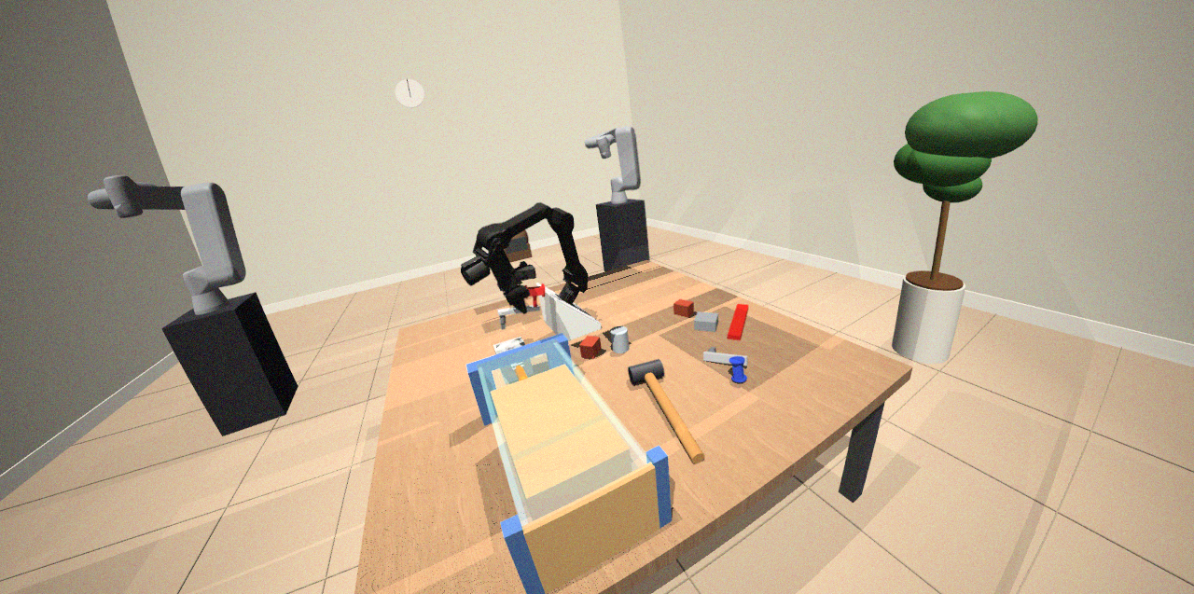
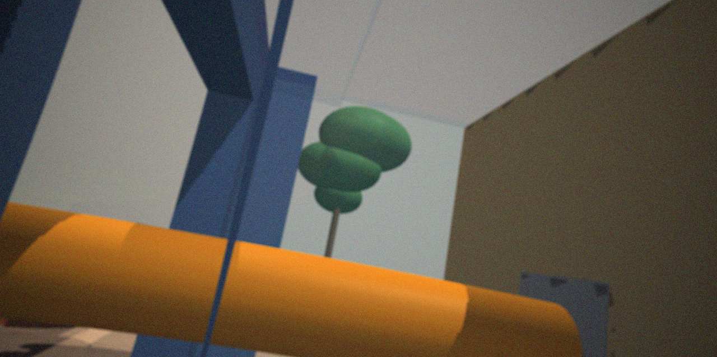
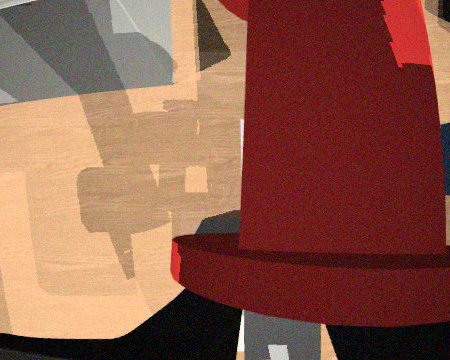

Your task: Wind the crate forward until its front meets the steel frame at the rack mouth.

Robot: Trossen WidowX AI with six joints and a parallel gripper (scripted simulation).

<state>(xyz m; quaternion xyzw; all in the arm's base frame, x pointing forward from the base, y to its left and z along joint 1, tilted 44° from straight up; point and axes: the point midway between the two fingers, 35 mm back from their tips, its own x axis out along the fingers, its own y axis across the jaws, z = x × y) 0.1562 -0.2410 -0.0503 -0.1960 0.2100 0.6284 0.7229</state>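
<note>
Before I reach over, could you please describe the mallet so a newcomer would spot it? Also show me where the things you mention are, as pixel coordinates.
On the wooden table (image 1: 793,369), look beside the blue-cornered, clear-walled cubby (image 1: 659,477). The mallet (image 1: 673,415) is the long tool there, the only one with a black head.

There is one big hammer (image 1: 668,410). There are two red blocks (image 1: 684,308) (image 1: 590,347) and one gray block (image 1: 706,322). I count one gray cup (image 1: 619,338), one blue spool (image 1: 738,370), one flat red bar (image 1: 737,322), one green tree (image 1: 968,127) (image 2: 366,139) and one round clock (image 1: 409,92).

pale yellow crate (image 1: 550,423) lying flat inside the clear-panelled cubby (image 1: 510,525)
</note>
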